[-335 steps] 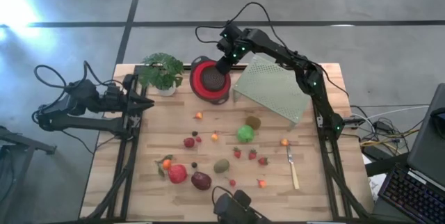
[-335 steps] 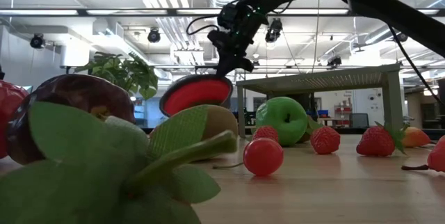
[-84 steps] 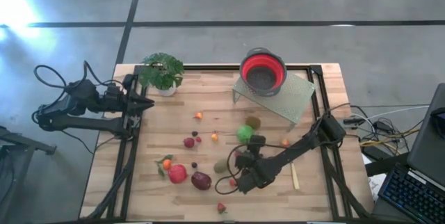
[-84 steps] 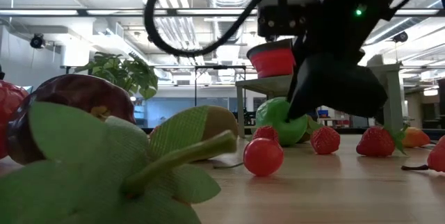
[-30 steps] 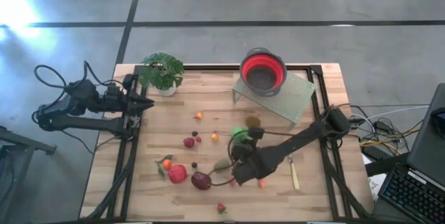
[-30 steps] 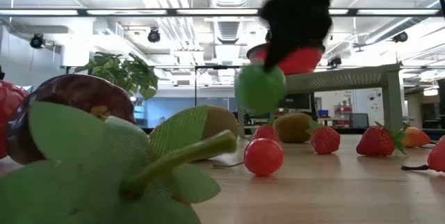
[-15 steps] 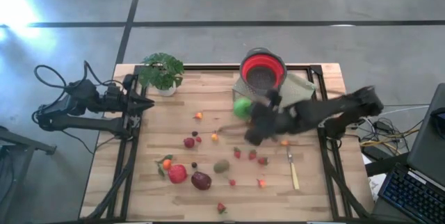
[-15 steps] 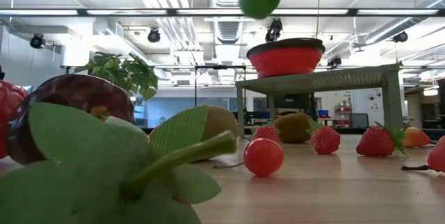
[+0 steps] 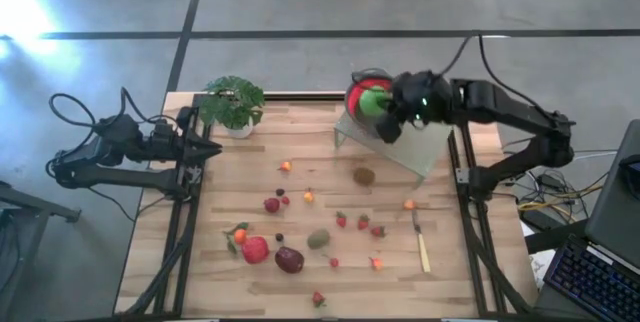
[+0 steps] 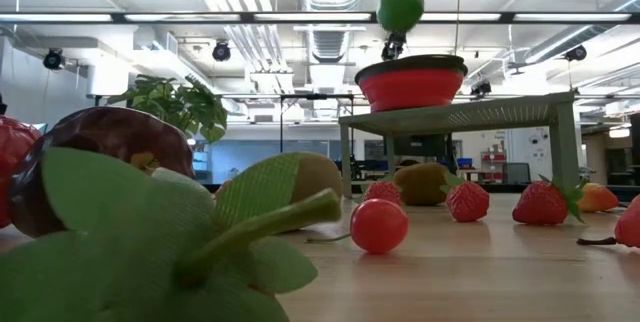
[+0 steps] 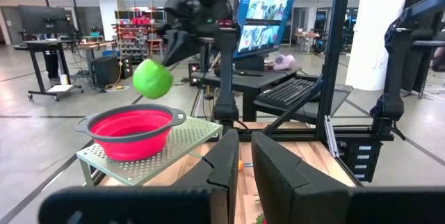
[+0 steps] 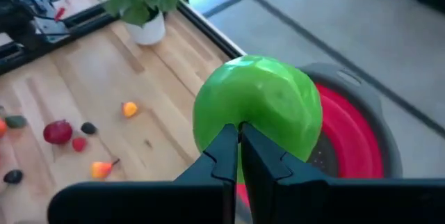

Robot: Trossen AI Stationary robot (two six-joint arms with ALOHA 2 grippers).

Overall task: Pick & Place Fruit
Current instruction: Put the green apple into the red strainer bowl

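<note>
The green apple [image 9: 371,102] hangs over the red collapsible bowl [image 9: 351,89], which stands on a perforated green rack [image 9: 424,151] at the table's far right. My right gripper [image 9: 383,113] is shut on the apple; in the low view the apple [image 10: 401,8] is well above the bowl [image 10: 410,84]. Other fruit lies on the wooden table: a kiwi [image 9: 364,175], a second kiwi [image 9: 318,238], a red apple [image 9: 255,250], a maroon plum [image 9: 289,260], strawberries and small orange pieces. My left gripper [image 9: 207,149] waits slightly open at the table's left edge. My right gripper has the green apple at the very ends of its shut fingers [image 12: 226,147], which meet on the apple's near side [image 12: 240,121]. The fingertips hide the small part they pinch. The fingers slant down from the table's right side. The apple is lifted clear, above the bowl.
A potted plant [image 9: 232,103] stands at the far left. A pale-handled knife [image 9: 421,243] lies near the right edge. Strawberries [image 9: 362,223] and orange pieces [image 9: 309,197] are scattered over the table's middle and near part. Black frame rails run along both sides.
My right gripper has risen from low over the table's middle and swung toward the far right, rolling as it went. It stayed shut on the green apple, which has gone from just above the table to above the red bowl.
</note>
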